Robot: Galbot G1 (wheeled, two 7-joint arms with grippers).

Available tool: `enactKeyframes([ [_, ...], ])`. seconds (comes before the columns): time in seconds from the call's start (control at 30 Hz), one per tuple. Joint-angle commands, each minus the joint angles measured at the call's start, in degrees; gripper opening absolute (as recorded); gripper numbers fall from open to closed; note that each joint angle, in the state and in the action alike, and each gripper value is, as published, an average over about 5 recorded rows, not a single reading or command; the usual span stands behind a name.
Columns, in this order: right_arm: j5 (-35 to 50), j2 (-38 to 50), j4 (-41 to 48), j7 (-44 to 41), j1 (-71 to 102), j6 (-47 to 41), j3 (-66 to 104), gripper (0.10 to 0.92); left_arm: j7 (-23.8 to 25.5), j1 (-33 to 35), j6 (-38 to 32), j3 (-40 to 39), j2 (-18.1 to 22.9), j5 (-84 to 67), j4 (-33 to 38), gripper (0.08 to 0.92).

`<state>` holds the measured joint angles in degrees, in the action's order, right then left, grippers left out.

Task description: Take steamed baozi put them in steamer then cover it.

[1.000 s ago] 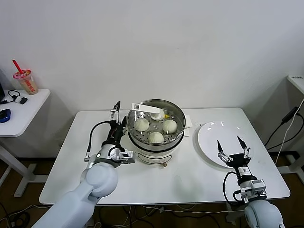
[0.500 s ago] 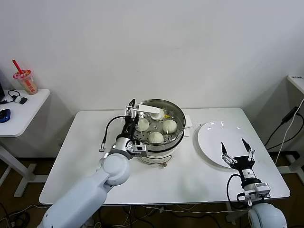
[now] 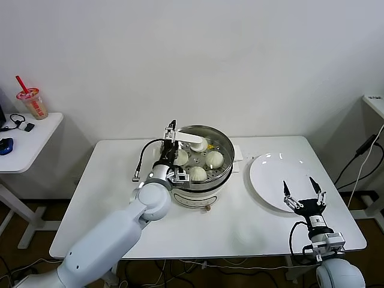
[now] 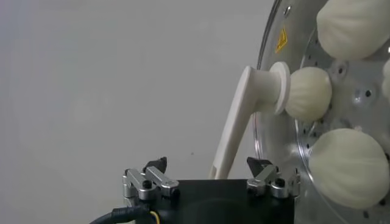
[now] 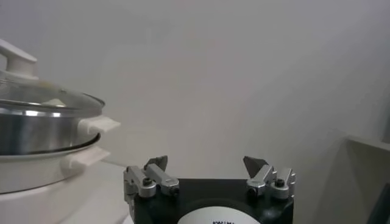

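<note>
The steamer (image 3: 198, 170) stands near the table's (image 3: 96, 204) far edge, glass lid (image 3: 201, 147) on, steamed baozi (image 3: 197, 173) inside. That lid looks rigid, slippery and breakable; its white handle (image 4: 244, 115) is the sensible hold. The left claw (image 4: 207, 176) gapes empty beside it. The right claw (image 3: 305, 193) hovers open by the empty plate (image 3: 276, 174) toward the right edge.

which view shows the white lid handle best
The left wrist view: the long white plastic lid handle fills the frame's middle, its knob meeting the glass lid, just beyond the open left hand. The head view shows it small over the steel steamer. The right wrist view catches only its end.
</note>
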<state>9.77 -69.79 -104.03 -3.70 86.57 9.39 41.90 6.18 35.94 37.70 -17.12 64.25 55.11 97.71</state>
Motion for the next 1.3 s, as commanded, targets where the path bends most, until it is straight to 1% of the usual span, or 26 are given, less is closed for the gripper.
enactKeyframes([
  [0.03, 0.07, -0.06, 0.17, -0.05, -0.02, 0.06, 0.09, 0.823, 0.07, -2.11, -0.35, -0.75, 1.04, -0.60, -3.00, 0.822],
  [0.13, 0.06, -0.07, 0.44, -0.10, -0.13, 0.13, 0.03, 0.823, -0.06, -2.10, -0.62, -0.78, 1.24, -0.64, -3.42, 0.778],
  [0.17, 0.06, -0.07, 0.57, -0.12, -0.18, 0.17, 0.00, 0.823, -0.13, -2.05, -0.66, -0.80, 1.32, -0.64, -3.55, 0.752],
  [0.43, -0.08, -0.21, 1.71, -0.20, -1.08, 0.38, -0.54, 0.823, -1.33, -1.80, -1.74, -0.78, 1.41, 0.15, -4.53, 0.519],
  [0.73, -0.09, 0.17, 2.09, -0.31, -1.69, 0.37, -0.89, 0.823, -2.64, -1.20, -5.36, -0.07, 1.00, 5.08, -4.77, 0.264],
  [0.83, -0.14, 0.32, 2.39, -0.38, -2.04, 0.39, -1.12, 0.823, -3.17, -1.05, -6.05, 0.19, 0.70, 6.26, -4.27, 0.228],
  [0.97, -0.34, 0.40, 2.96, -0.43, -2.76, 0.43, -1.62, 0.823, -3.45, -0.80, -7.63, 0.70, -0.35, 8.97, -2.57, 0.228],
  [1.07, -0.38, 0.43, 3.11, -0.47, -3.09, 0.36, -1.90, 0.823, -3.26, -0.42, -8.96, 1.30, -1.94, 10.81, -0.11, 0.228],
  [1.2, -0.37, 0.92, 3.26, -0.54, -3.31, 0.24, -2.21, 0.823, -2.46, 0.65, -9.87, 2.70, -5.53, 10.94, 4.24, 0.228],
  [1.3, -0.28, 1.58, 3.31, -0.55, -3.35, 0.15, -2.33, 0.823, -2.19, 2.50, -10.69, 5.56, -9.11, 10.01, 7.13, 0.228],
])
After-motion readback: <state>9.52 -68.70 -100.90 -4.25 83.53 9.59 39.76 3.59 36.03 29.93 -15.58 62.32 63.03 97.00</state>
